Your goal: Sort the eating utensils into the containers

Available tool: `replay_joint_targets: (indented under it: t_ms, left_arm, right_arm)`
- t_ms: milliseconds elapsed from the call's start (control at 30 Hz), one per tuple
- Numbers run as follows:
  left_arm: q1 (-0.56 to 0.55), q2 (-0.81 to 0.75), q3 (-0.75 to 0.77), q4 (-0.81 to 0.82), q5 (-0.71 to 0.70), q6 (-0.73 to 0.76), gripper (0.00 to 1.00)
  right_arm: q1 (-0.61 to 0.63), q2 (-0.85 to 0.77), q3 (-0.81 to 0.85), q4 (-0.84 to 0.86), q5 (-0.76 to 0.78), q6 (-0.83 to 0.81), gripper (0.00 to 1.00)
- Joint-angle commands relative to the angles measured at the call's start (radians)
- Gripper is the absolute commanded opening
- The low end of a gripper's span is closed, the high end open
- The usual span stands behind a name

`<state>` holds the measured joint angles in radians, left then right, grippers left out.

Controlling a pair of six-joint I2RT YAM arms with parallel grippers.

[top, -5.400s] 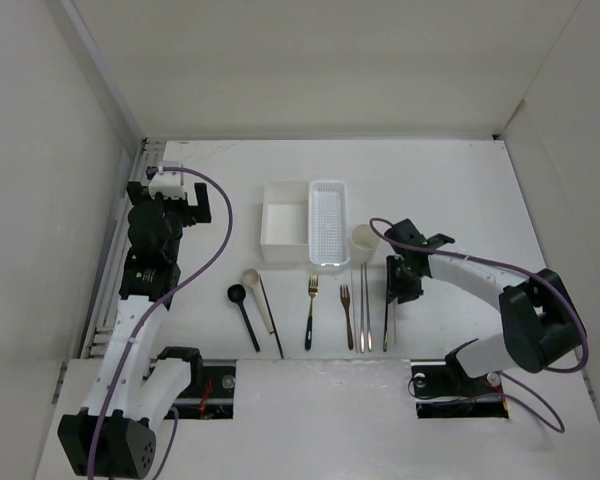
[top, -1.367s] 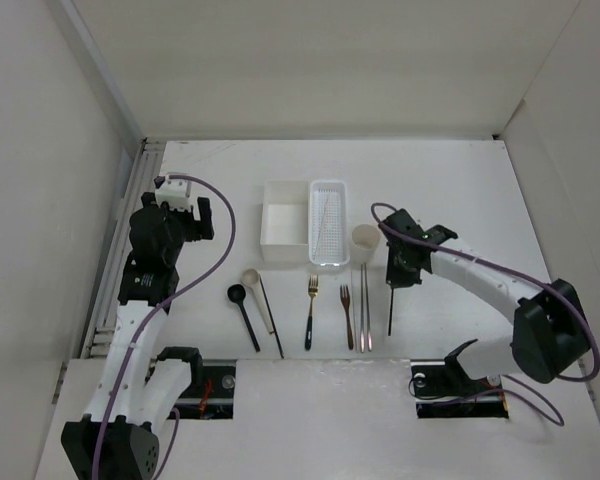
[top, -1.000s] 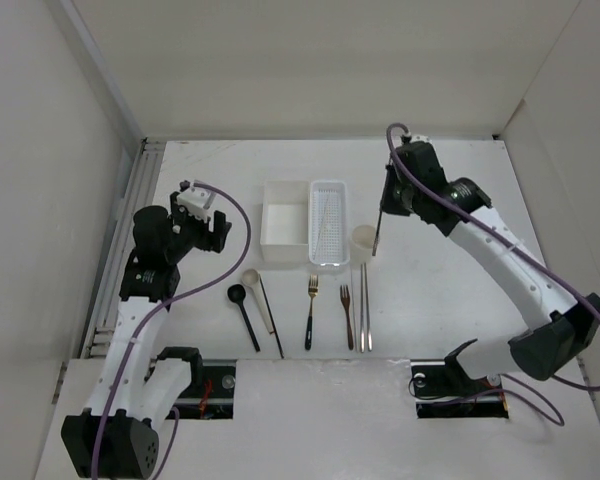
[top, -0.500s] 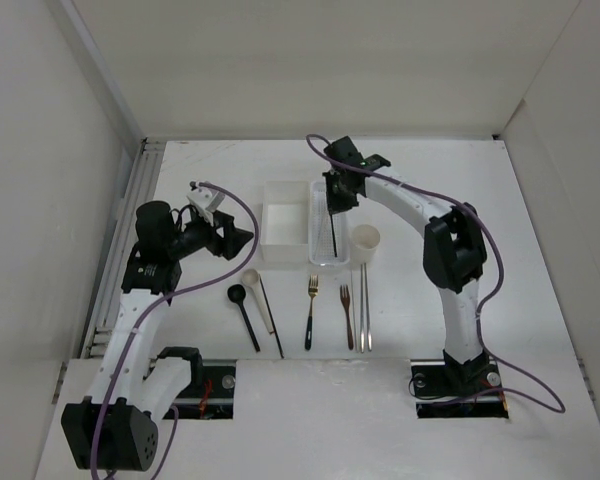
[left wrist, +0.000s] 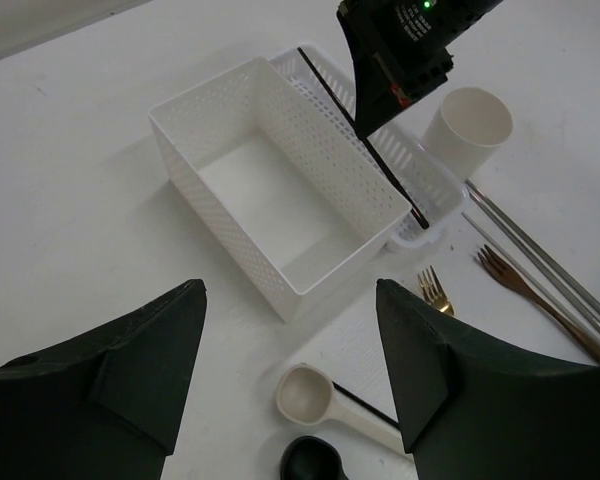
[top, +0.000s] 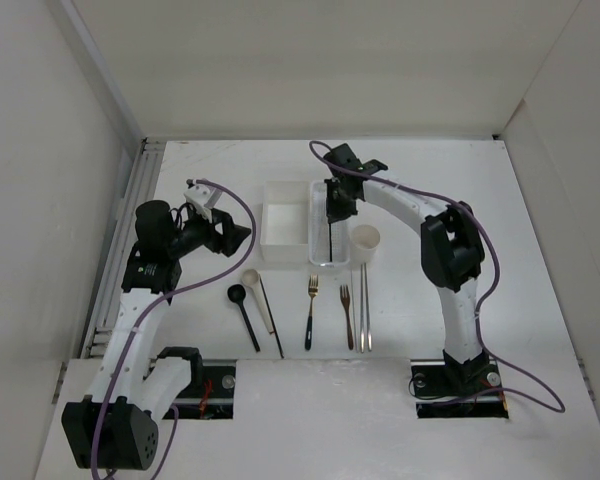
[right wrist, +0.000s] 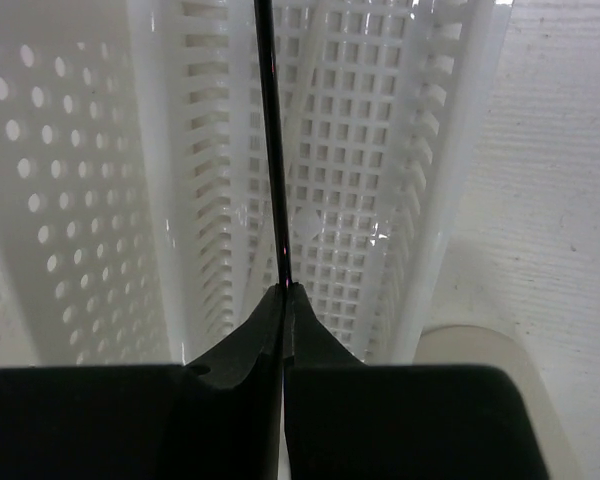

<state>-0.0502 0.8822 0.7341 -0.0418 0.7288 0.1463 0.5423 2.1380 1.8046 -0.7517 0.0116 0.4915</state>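
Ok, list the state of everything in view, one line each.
Right gripper: shut on the black chopstick.
Left gripper: open, empty.
Black chopstick: held, slanting into the narrow basket.
Square box: empty.
Round cup: upright, empty.
Black spoon, beige spoon, gold fork, brown fork, metal chopsticks, other black chopstick: lying on the table.

Bright, even, diffuse light; soft faint shadows; near jaws dark and blurred in both wrist views.

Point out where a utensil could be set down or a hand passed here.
Bare table lies right of the cup and metal chopsticks, and in the far strip behind the square box and basket. Crowded: the utensil row at the near side, and the basket, where the right hand holds a black chopstick.
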Motion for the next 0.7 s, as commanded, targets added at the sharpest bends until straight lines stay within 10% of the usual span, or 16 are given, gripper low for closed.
replay_joint_targets:
  t_ms: [0, 233, 533, 667]
  left_arm:
    - [0.003, -0.006, 0.021, 0.043, -0.003, 0.010, 0.66]
    - [0.003, -0.015, 0.002, 0.053, -0.012, 0.010, 0.70]
    - [0.003, -0.025, 0.002, 0.053, -0.022, 0.019, 0.71]
    - [0.003, -0.034, -0.016, 0.072, -0.031, 0.019, 0.71]
  right_arm:
    - [-0.010, -0.024, -0.008, 0.023, 0.001, 0.067, 0.00]
    - [-0.021, -0.024, 0.024, -0.008, 0.020, -0.003, 0.49]
    - [0.067, -0.217, 0.087, -0.066, 0.178, -0.142, 0.50]
    - [0.077, -0.407, -0.175, -0.066, 0.156, -0.142, 0.28]
